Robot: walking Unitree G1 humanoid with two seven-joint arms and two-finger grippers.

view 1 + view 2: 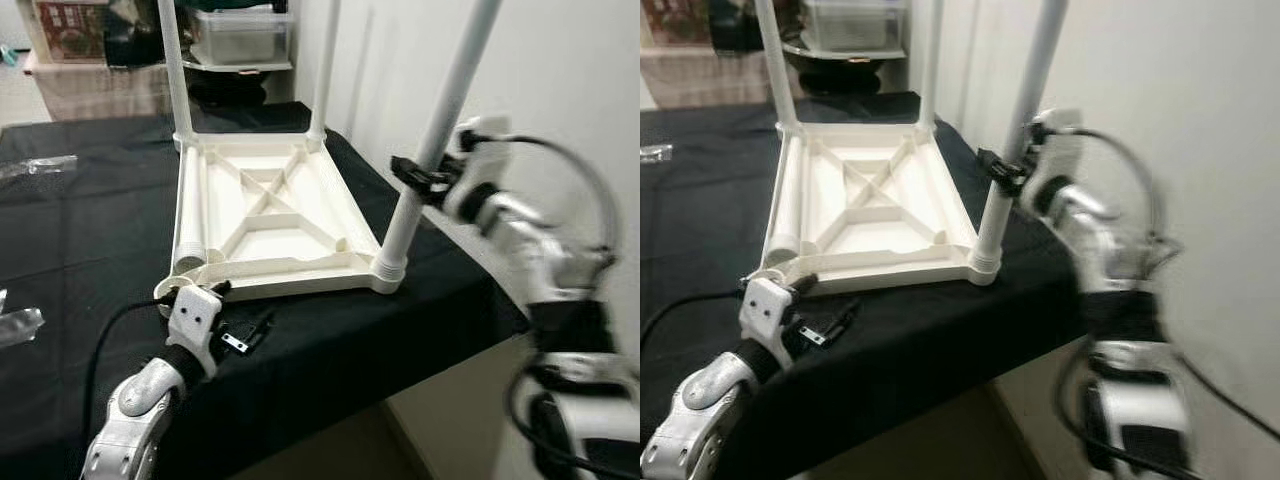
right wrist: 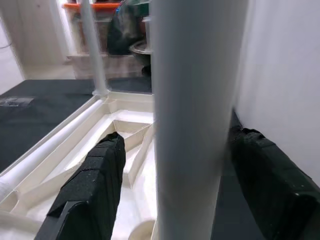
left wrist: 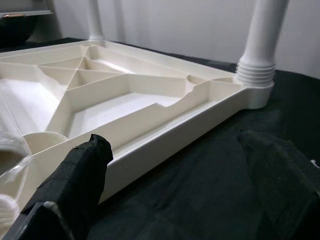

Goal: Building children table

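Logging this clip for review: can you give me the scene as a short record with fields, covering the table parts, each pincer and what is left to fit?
surface: black cloth-covered table
workpiece: white plastic children's tabletop, upside down, ribs showing
fitted legs: three white tube legs upright in corners, including near right leg
loose part: fourth white leg lying inside tabletop along its left side
left pincer: open, at near edge of tabletop
right pincer: fingers either side of near right leg
remaining: near left corner has no leg

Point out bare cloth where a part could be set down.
Bare black tablecloth lies left of the upturned tabletop, past the plastic wrappers. The front edge is crowded: left pincer and a small black part.
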